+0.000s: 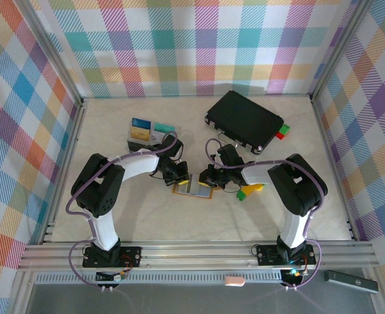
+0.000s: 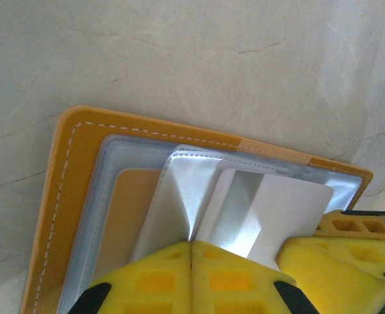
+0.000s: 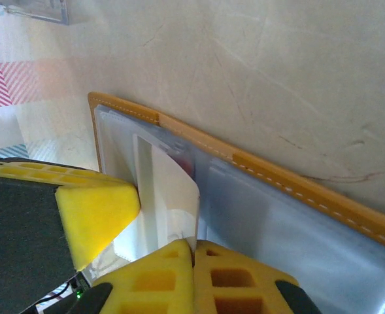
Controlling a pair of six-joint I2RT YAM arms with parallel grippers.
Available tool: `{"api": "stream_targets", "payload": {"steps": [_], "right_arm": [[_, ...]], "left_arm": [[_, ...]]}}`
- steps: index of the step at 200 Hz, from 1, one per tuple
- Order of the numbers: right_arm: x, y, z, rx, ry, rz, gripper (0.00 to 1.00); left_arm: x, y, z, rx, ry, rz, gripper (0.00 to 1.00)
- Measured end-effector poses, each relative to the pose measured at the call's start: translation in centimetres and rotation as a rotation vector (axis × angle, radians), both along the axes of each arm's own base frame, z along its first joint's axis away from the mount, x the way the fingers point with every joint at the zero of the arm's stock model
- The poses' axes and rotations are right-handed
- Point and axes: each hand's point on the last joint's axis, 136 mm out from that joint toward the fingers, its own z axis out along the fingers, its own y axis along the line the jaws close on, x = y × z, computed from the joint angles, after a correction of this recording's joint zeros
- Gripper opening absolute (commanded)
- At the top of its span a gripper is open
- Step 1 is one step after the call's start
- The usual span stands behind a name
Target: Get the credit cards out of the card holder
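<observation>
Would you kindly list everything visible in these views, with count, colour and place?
card holder: one, orange-tan with grey-blue pockets, open at table centre
grey-white card: one, partly out of a holder pocket
loose cards: a few, blue-and-yellow, teal, grey, far left of centre
black case: one, far right of centre
small blocks: two, red and green, at the case's right corner
green-and-yellow block: one, right of the holder
table: one, beige marbled
left gripper: yellow pads, shut on the card holder's clear pocket flap
right gripper: yellow pads, apparently shut on the grey-white card's edge
</observation>
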Motion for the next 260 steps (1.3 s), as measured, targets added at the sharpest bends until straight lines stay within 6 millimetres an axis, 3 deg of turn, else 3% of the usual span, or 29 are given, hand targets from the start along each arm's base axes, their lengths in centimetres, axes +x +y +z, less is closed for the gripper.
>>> {"api": "stream_targets", "payload": {"steps": [48, 75, 96, 131, 157, 186, 197, 230, 260], "right_arm": [[0.0, -2.7, 2.9, -0.095, -0.143, -0.038, 0.02], [0.0, -4.4, 5.2, -0.115, -0.24, -0.053, 0.02], [0.5, -5.1, 7.7, -0.095, -0.326, -0.057, 0.01], [1.9, -6.1, 12.2, 0.014, -0.436, -0.076, 0.01], [2.6, -6.5, 14.1, 0.114, -0.459, -0.062, 0.01], [3.0, -6.4, 16.4, 0.238, -0.451, -0.036, 0.02], [3.2, -6.3, 17.4, 0.283, -0.452, -0.024, 0.02], [3.8, -6.1, 20.2, 0.385, -0.462, 0.012, 0.02], [4.3, -5.8, 21.3, 0.447, -0.44, 0.038, 0.02]], "left_arm": [[0.1, -0.1, 0.4, -0.002, -0.015, -0.001, 0.22], [0.4, 0.0, 1.7, -0.009, -0.05, 0.011, 0.34], [1.0, 0.1, 4.1, -0.044, -0.111, 0.033, 0.48], [2.5, 0.3, 9.7, -0.165, -0.272, 0.079, 0.66], [3.5, 0.4, 12.9, -0.26, -0.373, 0.097, 0.78], [4.1, -1.1, 15.8, -0.384, -0.443, 0.056, 0.87], [4.1, -1.7, 16.7, -0.435, -0.459, 0.04, 0.98], [3.9, -3.3, 19.2, -0.558, -0.497, -0.023, 0.99], [3.3, -4.4, 19.7, -0.604, -0.496, -0.073, 0.89]]}}
